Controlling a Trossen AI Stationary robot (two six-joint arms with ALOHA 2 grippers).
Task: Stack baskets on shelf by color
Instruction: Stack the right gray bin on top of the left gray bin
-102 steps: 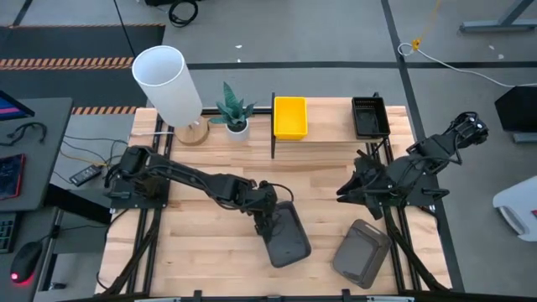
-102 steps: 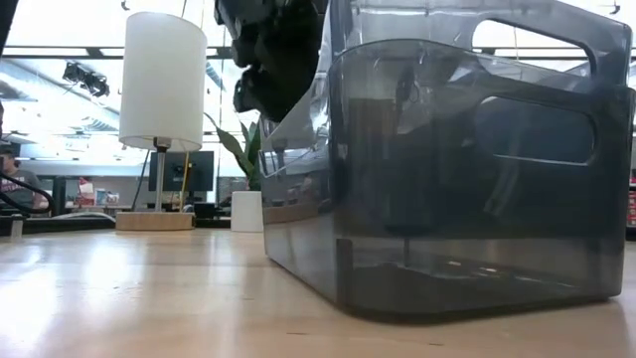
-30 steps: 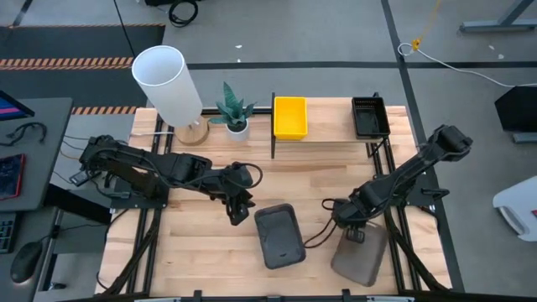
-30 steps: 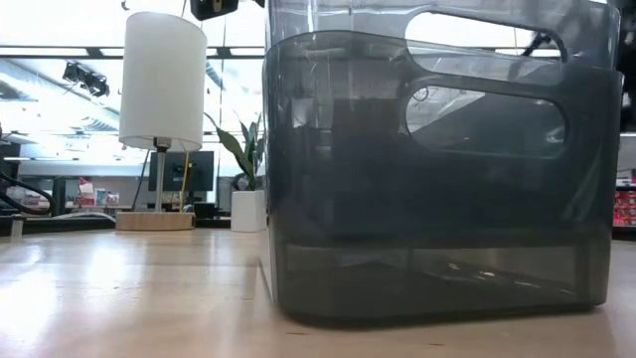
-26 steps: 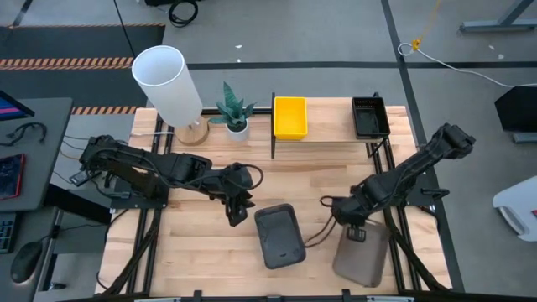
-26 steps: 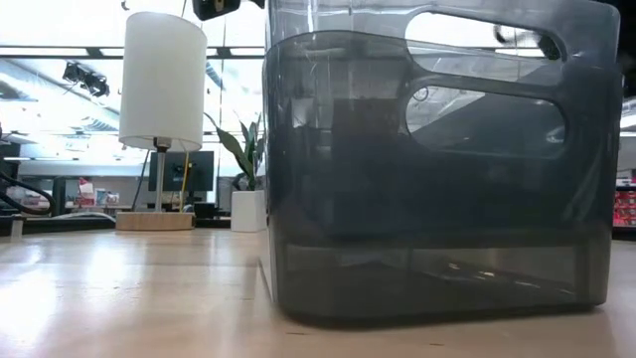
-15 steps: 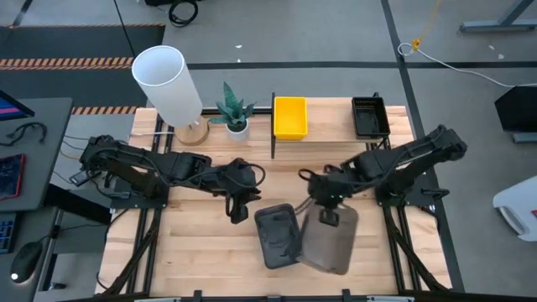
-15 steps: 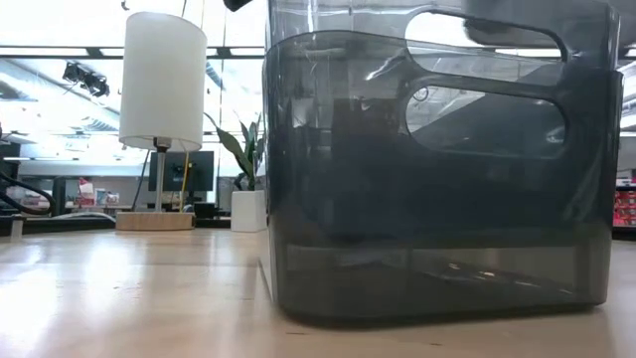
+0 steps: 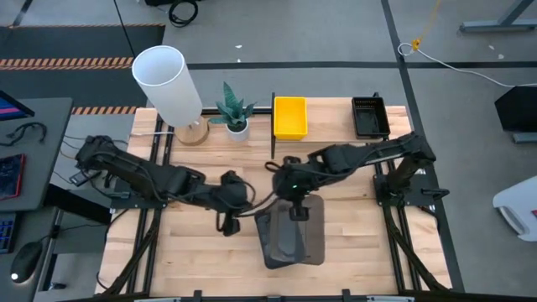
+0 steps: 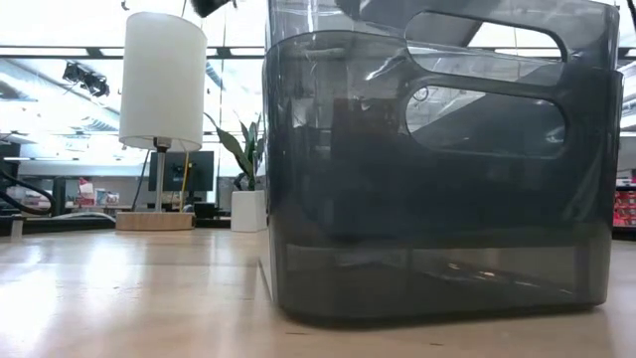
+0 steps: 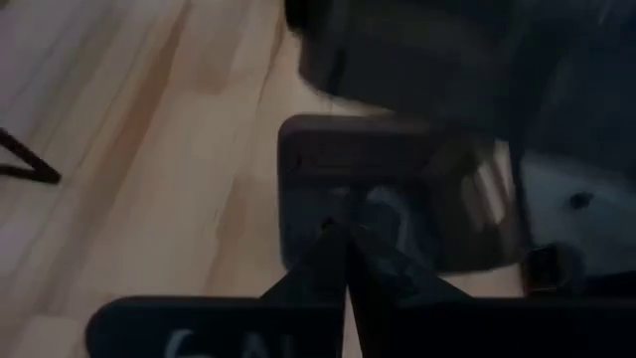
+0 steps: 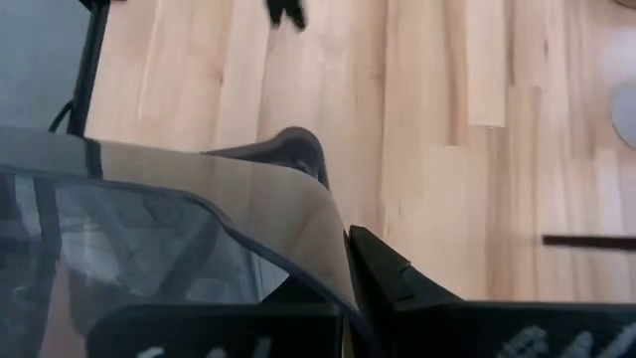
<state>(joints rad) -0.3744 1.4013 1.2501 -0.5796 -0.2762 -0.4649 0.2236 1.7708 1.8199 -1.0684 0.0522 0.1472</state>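
On the shelf [image 9: 323, 136] at the table's far side stand a yellow basket [image 9: 289, 117] and a black mesh basket [image 9: 369, 116]. A dark grey basket [image 9: 275, 243] stands on the table near the front middle. In the low view this basket [image 10: 437, 199] shows two handle slots, one above the other. My right gripper [image 9: 295, 208] is shut on another grey basket [image 9: 312, 233], which hangs over the standing one's right part. My left gripper [image 9: 225, 223] is shut and empty, just left of the standing basket. My right gripper pinches the held basket's thin wall at its far end rim [image 12: 316, 224], one finger [image 12: 397, 283] on each side of the wall. The fingers come from above, slanting in from the table's right. The basket hangs below them, lifted off the table.
A white lamp [image 9: 168, 84] and a small potted plant [image 9: 234, 109] stand at the far left of the table. A black shelf post [image 9: 273, 126] rises beside the yellow basket. Bare wood lies at the near left and near right.
My right gripper has carried the grey basket from the near right of the table toward the left, up over the standing grey basket. My left gripper has drawn back a little toward the table's left and near edge.
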